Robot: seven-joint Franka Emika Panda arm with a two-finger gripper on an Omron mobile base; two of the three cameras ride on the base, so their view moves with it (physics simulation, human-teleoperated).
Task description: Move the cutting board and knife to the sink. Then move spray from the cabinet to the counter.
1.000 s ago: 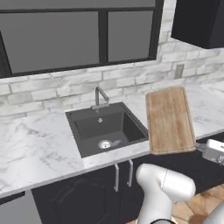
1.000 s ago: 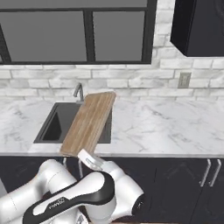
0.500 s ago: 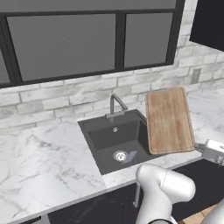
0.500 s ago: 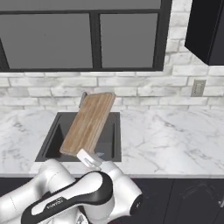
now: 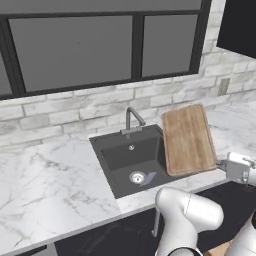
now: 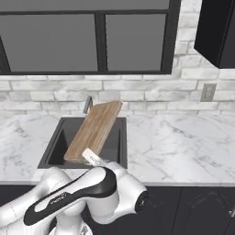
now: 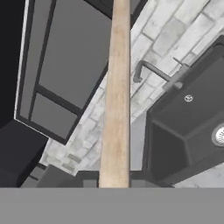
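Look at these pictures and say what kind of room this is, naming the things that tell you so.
A kitchen, rendered rather than real. A dark sink with a faucet is set into a white marble counter, a wooden cutting board is carried over it, and a black wall cabinet hangs by a brick wall.

The white robot arm with dark joints (image 6: 87,193) bends low at the front, its big round elbow close to the cameras. Its small end effector (image 5: 239,169) reaches out to the right side, squeezed tight on the edge of the light-brown wooden cutting board (image 5: 187,138).
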